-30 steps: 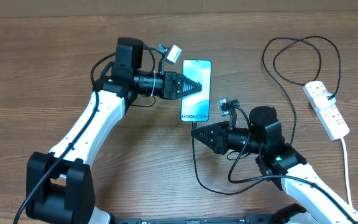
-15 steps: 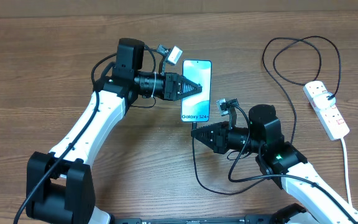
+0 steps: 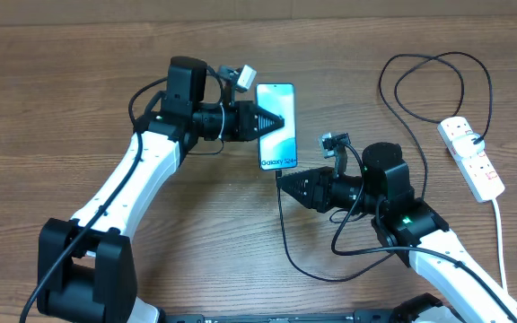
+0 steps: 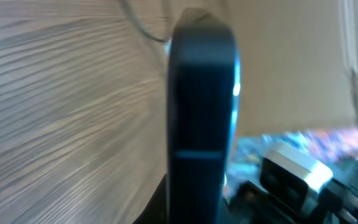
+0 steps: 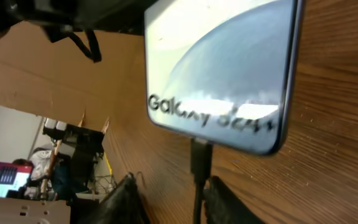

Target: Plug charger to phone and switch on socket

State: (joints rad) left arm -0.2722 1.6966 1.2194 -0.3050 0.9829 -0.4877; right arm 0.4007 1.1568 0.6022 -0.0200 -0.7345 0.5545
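- Held in the air well above the wood-grain tabletop point(image 3: 61, 81): the phone point(image 3: 278, 151) with its screen up, light blue and reading "Galaxy S24+". Its long axis runs away from the robot, slightly tilted.
- The left gripper point(image 3: 282, 121) reaches in from the left. Its tips overlap the phone's left edge and part of the screen.
- The left wrist view is blurred: a dark slab with a bluish edge stands upright in the centre of the frame, wood behind it. It reads as the phone seen edge-on in the pinch, so the jaws are closed on the phone.
- The right gripper point(image 3: 284, 183) sits just below the phone's near short edge, pointing left.
- Right wrist view: the two dark fingers point(image 5: 126, 199) stand a narrow way apart, with the charger point(image 3: 281, 229) passing between them. There is a clear gap on the left side; the right finger is close to the cable, and contact cannot be told.
- The small black plug point(image 5: 199, 158) is seated in the port on the phone's bottom edge, under the "Galaxy" lettering.
- From the plug the thin black cable runs toward the robot, then curves right under the right arm. More of it loops at the upper right and meets the socket point(image 3: 471, 160).
- The socket is a white strip with small red switches, lying at the right side, well apart from both grippers. Its white cord point(image 3: 499, 242) trails toward the near edge.
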